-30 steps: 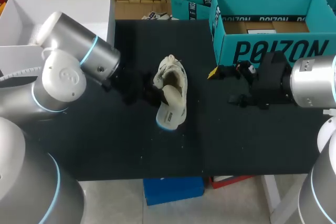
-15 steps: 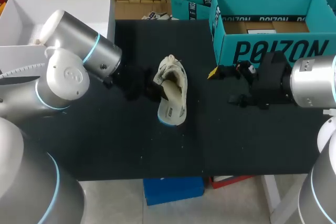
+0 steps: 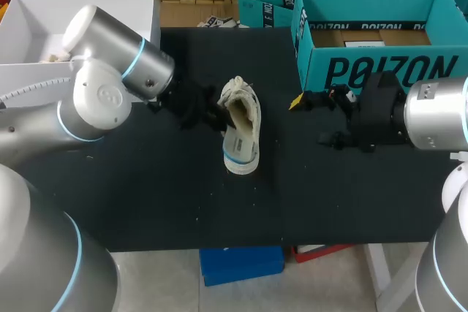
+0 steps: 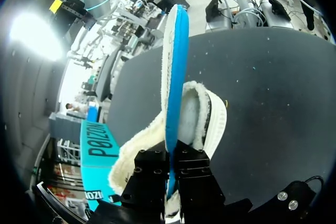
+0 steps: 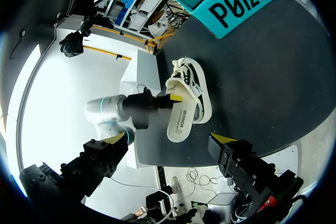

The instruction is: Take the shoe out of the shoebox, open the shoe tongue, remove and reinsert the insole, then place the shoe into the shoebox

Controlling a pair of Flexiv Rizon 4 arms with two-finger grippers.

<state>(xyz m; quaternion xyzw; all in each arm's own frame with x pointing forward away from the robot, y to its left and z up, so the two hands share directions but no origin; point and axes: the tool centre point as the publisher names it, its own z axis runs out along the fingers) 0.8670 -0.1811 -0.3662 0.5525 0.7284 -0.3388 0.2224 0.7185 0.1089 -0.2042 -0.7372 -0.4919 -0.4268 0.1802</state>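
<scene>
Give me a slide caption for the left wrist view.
Left tool shut on the insole, which sticks partway out of the shoe on the table.

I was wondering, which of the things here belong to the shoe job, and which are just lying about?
Job: shoe; insole, clamped in the left gripper; teal shoebox; right gripper, open.
Lying about: white box at far left.

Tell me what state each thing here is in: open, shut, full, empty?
shoe: out of its box, lying on the table.
insole: partly in the shoe, the rest sticking out.
shoebox: open, no shoe inside.
left gripper: shut on the insole.
right gripper: open, holding nothing.
</scene>
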